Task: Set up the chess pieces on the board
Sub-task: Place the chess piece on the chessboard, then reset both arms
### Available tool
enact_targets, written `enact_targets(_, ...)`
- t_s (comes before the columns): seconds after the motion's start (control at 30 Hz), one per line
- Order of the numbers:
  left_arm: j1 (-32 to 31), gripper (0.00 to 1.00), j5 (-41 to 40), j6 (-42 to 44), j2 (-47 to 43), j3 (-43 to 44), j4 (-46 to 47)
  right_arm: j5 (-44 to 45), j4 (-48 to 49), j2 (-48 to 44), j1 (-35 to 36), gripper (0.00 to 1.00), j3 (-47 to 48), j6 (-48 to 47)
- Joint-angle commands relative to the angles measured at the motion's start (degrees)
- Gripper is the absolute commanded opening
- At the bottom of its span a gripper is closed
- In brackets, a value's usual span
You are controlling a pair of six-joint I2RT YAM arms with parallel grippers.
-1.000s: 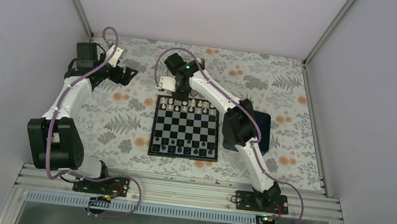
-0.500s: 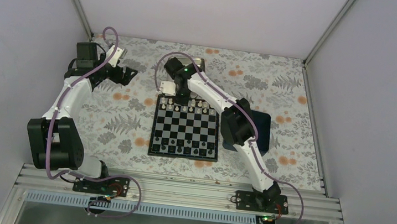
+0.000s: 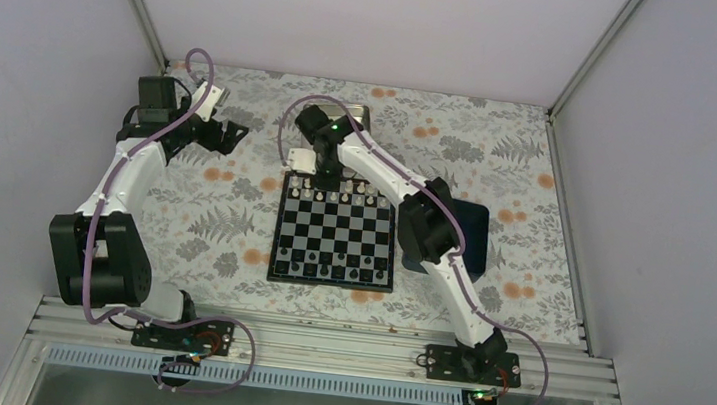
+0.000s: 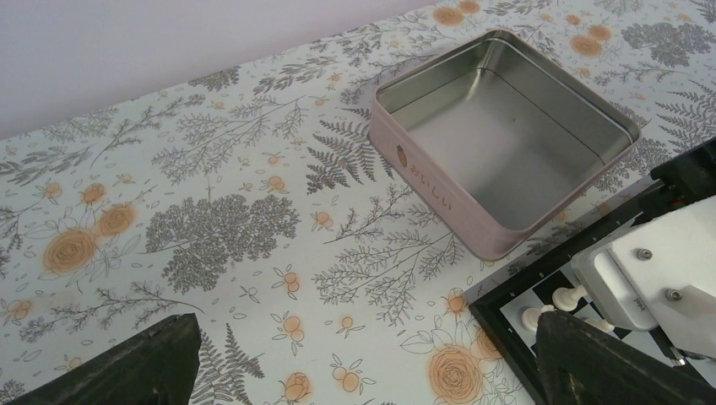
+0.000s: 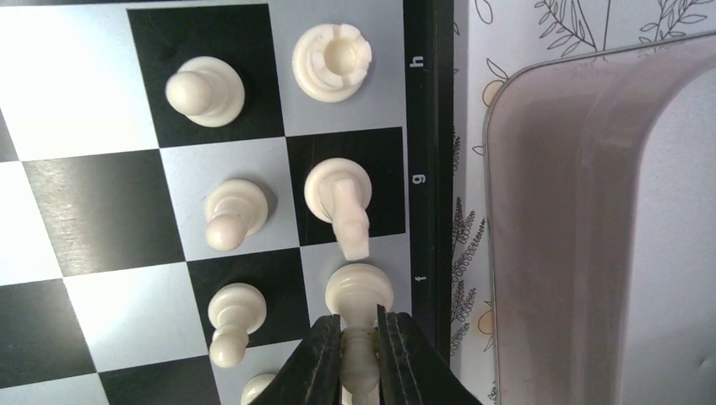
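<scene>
The chequered board [image 3: 335, 232] lies mid-table, cream pieces in its far rows and dark pieces in its near rows. My right gripper [image 5: 360, 346] is shut on a cream bishop-like piece [image 5: 359, 291] whose base stands on the light f-file square by the board's edge [image 5: 426, 169]. A cream rook [image 5: 331, 50], a knight [image 5: 339, 192] and several pawns [image 5: 230, 211] stand beside it. In the top view the right gripper [image 3: 322, 176] is over the board's far left part. My left gripper [image 4: 363, 363] is open and empty above the cloth, left of the board corner [image 4: 498, 312].
A silver-lined pink metal tin [image 4: 502, 135] sits just beyond the board's far edge, close to the right gripper [image 5: 591, 228]. A dark blue tray [image 3: 472, 235] lies right of the board, partly under the right arm. The flowered cloth covers the table; walls enclose three sides.
The right gripper has moved slightly right and lower over the board's far row. The left arm has not moved.
</scene>
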Motion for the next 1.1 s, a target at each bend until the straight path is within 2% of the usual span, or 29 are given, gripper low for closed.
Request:
enact_targets(0.0,0.45,0.98,1.56,0.69,-0.91,-0.75,1.47,-0.42,-0.30,0.43,0.73,0.15,-0.61,-0.40)
enact_targets(0.13,0.45,0.98,1.57,0.73,-0.95,-0.89,1.59,0.13,0.81,0.07,0.78,0.20,-0.84,-0.25)
enact_targets(0.27,0.45,0.98,1.57,0.73,-0.70,-0.76,1.49,1.16,1.97,-0.87,0.78,0.36,-0.78,0.25)
enact_targets(0.37,0.39,0.98,1.43,0.65,-0.94,-0.81,1.50,1.31,3.98,-2.88,0.50,0.42,-1.26,0.60)
enact_targets(0.53,0.45,0.98,1.26,0.65,-0.98,-0.72,1.32,2.30,5.41,-8.45,0.10,0.47,-1.70,2.31)
enact_targets(0.63,0.45,0.99,0.39,0.32,-1.83,-1.15,2.20,3.38,5.17,-14.95,-0.74,0.56,-4.95,4.47)
enact_targets(0.67,0.45,0.99,-0.02,0.18,-2.06,-1.41,2.55,3.46,5.74,-17.85,-1.33,0.73,-7.18,5.34)
enact_targets(0.7,0.43,1.00,-0.65,-0.02,-2.35,-1.53,2.81,3.69,7.18,-21.20,-2.08,0.97,-10.21,6.37)
enact_targets(0.8,0.45,1.00,-1.58,-0.40,-2.28,-1.50,2.95,6.27,15.10,-32.77,-5.50,1.00,-23.68,9.04)
enact_targets(0.93,0.46,1.00,-2.40,-0.89,-2.74,-1.78,3.63,17.89,33.02,-46.89,-10.72,1.00,-45.00,9.56)
enact_targets(1.07,0.44,1.00,-2.83,-1.09,-2.67,-1.79,3.72,14.28,45.10,-53.38,-18.77,1.00,-56.12,12.14)
